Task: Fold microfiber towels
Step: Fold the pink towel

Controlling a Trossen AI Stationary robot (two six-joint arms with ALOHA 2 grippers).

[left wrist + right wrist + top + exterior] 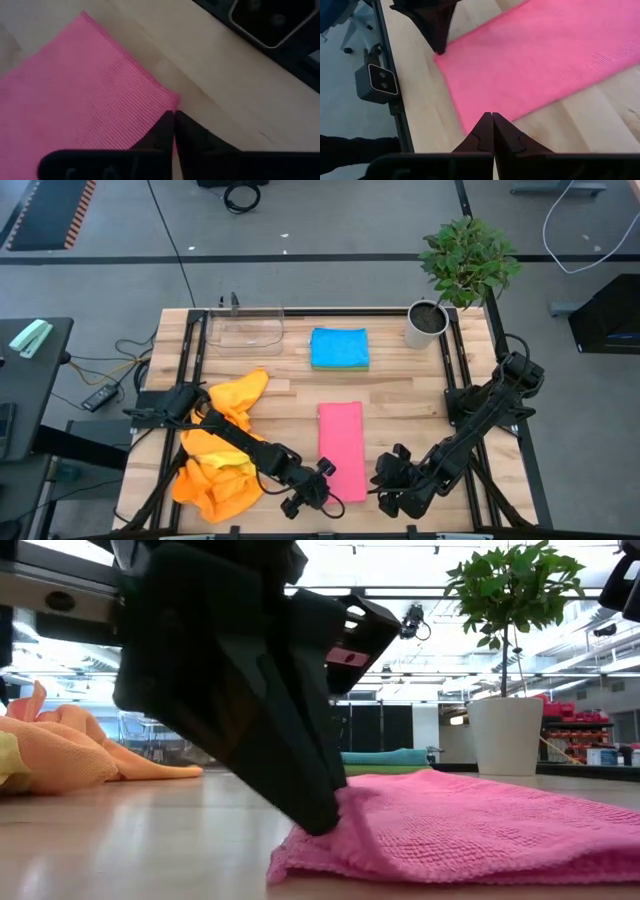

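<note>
Two grippers are working the near edge of the table (400,395), down at six o'clock in the high view. The left gripper (327,477) is pinching the near left corner of the pink towel (341,448), its jaws pressed together on the cloth's edge. The right gripper (381,485) is sitting just off the towel's near right corner at about five o'clock, jaws shut with nothing between them, tips hovering above the cloth's edge. That pink towel is lying folded into a long strip at the table's centre. A heap of orange and yellow towels (222,450) is bunching up at eight o'clock under the left arm. A blue towel on a green one (339,348) is sitting stacked at twelve o'clock, between the clear tray (246,328) and the potted plant (455,275).
</note>
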